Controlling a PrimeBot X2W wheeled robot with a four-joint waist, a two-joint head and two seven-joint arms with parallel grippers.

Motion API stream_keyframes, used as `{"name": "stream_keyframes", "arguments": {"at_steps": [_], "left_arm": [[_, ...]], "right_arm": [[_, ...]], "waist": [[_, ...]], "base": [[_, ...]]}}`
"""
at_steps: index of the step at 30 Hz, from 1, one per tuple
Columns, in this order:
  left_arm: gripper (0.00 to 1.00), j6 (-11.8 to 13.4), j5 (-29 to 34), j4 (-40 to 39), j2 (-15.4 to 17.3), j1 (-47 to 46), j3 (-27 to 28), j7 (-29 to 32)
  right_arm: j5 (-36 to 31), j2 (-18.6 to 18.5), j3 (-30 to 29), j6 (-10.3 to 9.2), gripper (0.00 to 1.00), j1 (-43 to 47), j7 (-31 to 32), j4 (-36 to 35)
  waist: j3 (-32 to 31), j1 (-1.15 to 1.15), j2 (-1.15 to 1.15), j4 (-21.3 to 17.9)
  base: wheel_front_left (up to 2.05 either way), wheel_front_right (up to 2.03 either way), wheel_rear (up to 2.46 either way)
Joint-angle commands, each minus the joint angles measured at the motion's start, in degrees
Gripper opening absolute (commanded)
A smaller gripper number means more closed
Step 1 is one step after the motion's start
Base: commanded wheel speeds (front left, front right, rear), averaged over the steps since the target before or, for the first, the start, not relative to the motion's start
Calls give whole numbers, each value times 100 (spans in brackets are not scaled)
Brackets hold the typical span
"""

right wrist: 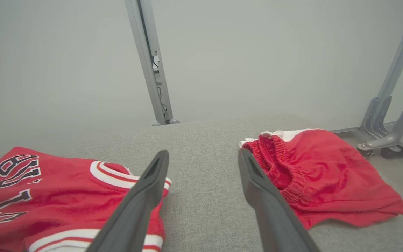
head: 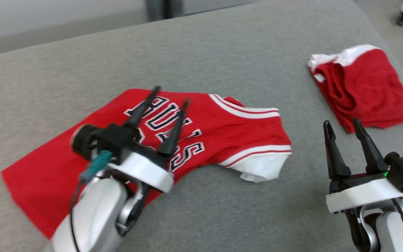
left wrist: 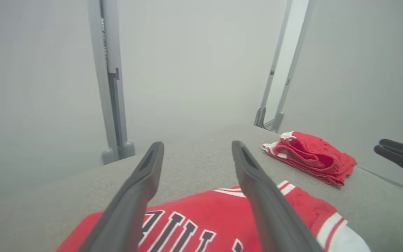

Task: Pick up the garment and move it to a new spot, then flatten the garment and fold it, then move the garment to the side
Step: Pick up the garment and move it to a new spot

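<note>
Head view: soft, light jersey, probably best pinched at a hem corner; left gripper and right gripper gape wide, empty.

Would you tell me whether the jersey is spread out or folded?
Mostly spread, not neatly folded: the jersey lies flat, lettering up, on the grey surface, its right end rumpled, white showing.

We take this for a robot test lab, not a home
We see a broad worktop wrapped in plain grey cloth, bare pale walls all round it, grey metal frame posts standing on bracketed feet behind it, and a caster wheel under one frame's foot on a smooth pale floor
</note>
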Motion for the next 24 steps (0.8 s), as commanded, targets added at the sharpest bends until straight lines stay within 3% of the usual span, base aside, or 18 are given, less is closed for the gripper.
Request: {"name": "stream_keyframes", "arguments": {"at_steps": [1, 12, 24], "left_arm": [[100, 46, -43, -28, 48, 77, 76, -45], [100, 612, -287, -439, 542, 823, 1307, -419], [100, 498, -229, -805, 920, 1794, 2027, -446]], "right_arm": [[-43, -32, -34, 0, 100, -27, 33, -44], [-326, -33, -160, 0, 100, 207, 410, -380], [-414, -31, -217, 0, 100, 549, 661, -449]], "waist": [[-199, 0, 0, 346], [-568, 0, 0, 1094], [-1092, 0, 0, 1395]], "base": [[0, 0, 0], [0, 0, 0], [0, 0, 0]]}}
